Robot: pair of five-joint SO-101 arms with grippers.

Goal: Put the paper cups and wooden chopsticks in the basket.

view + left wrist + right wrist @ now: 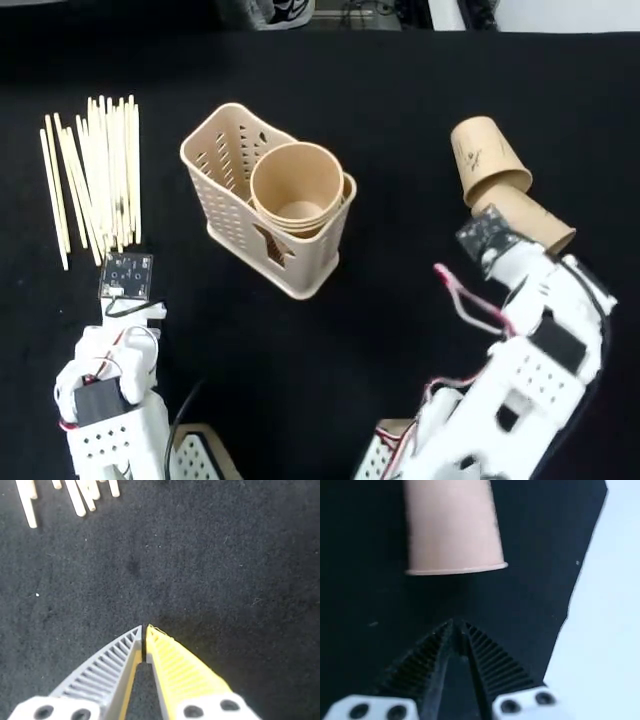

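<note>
A beige slotted basket [228, 150] stands mid-table with stacked paper cups [297, 187] inside it. Several wooden chopsticks [95, 175] lie in a loose bundle at the far left; their ends [75, 495] appear in the left wrist view. Two more paper cups lie on their sides at the right, one farther back [487, 157] and one nearer [535, 222]. The left gripper [144, 628] is shut and empty, just short of the chopsticks. The right gripper [456, 624] is shut and empty, pointing at the rim of the nearer cup [452, 527].
The table is covered in black cloth [400, 120]. Its edge [580, 580] runs close beside the right gripper, with pale floor beyond. Open cloth lies between the basket and the lying cups.
</note>
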